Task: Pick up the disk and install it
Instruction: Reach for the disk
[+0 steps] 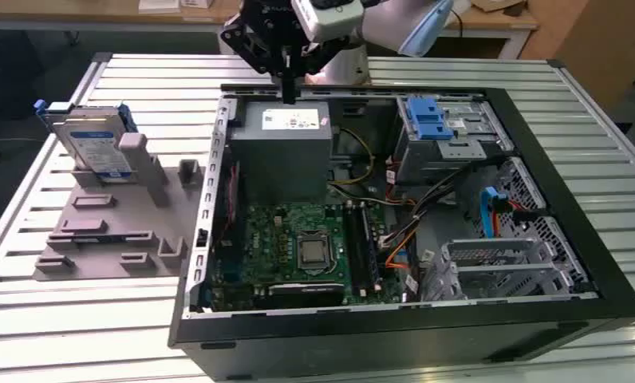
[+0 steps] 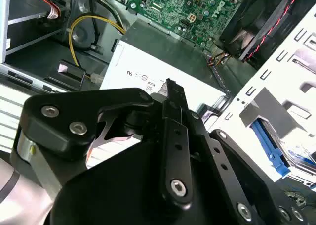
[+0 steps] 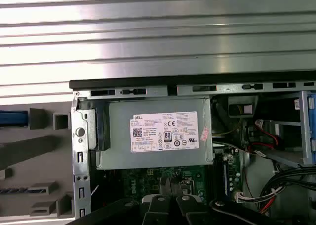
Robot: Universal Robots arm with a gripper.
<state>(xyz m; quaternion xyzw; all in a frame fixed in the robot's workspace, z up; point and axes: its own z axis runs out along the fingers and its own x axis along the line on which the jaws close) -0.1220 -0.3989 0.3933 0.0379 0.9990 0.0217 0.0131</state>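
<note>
Hovering gripper (image 1: pixel 289 96) just above power-supply box (image 1: pixel 285 132) | jaws pressed together, nothing held | disk (image 1: pixel 92 145) upright (blue bracket (image 1: pixel 124 116) around it) in grey holder (image 1: pixel 104 231) on worktop (image 1: pixel 62 319), exterior view's left of computer case (image 1: pixel 403 347), well apart from gripper

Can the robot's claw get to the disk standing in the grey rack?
Probably yes. The disk stands upright in the grey rack outside the case, its top uncovered. The claw hangs above the power supply, and nothing stands between them.
</note>
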